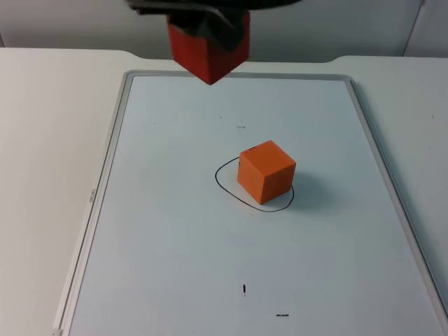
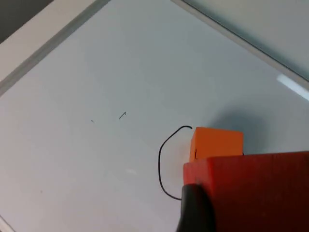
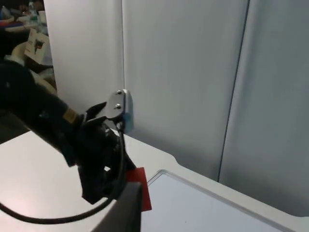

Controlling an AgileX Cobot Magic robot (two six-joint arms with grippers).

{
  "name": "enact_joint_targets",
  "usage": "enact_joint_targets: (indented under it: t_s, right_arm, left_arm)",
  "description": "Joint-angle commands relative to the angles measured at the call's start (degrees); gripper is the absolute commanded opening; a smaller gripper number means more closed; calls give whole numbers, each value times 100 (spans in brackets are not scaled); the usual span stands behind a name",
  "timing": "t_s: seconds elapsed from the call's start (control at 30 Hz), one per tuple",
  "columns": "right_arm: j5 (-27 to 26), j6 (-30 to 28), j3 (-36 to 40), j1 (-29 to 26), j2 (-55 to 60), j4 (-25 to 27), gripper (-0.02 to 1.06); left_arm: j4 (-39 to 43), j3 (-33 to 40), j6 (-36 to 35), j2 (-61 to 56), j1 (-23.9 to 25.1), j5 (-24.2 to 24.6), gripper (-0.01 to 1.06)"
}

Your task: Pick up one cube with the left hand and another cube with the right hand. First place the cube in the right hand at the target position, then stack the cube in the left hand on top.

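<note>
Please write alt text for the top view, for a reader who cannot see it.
An orange cube sits on a drawn circle on a whiteboard. Above the board's far edge, the left gripper holds a red cube.

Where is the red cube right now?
Top view: the red cube hangs in the left gripper above the whiteboard's far edge, behind the orange cube.

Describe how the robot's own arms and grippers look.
The left gripper, over the whiteboard's far edge, is black with matte, blunt fingers. Its arm is black and rounded, with a small yellow mark. The right gripper, on the waiting arm, shows a dark, flat-sided fingertip.
</note>
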Motion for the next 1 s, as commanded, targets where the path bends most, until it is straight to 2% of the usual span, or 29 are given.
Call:
enact_joint_targets:
  t_s: [0.0,0.23,0.4,0.97]
  right_arm:
    - [-9,-39,28,21,-14,0,104]
    - [27,-39,28,21,-14,0,104]
    - [27,-39,28,21,-14,0,104]
    - [212,-39,28,21,-14,0,104]
  left_arm:
    - [-142,-281,138,268,-36,132,5]
    - [-167,-1422,209,1446,-45,686,5]
    - [-184,-1833,260,1976,-156,881,5]
    - [-672,-1977,655,2637,-181,739,5]
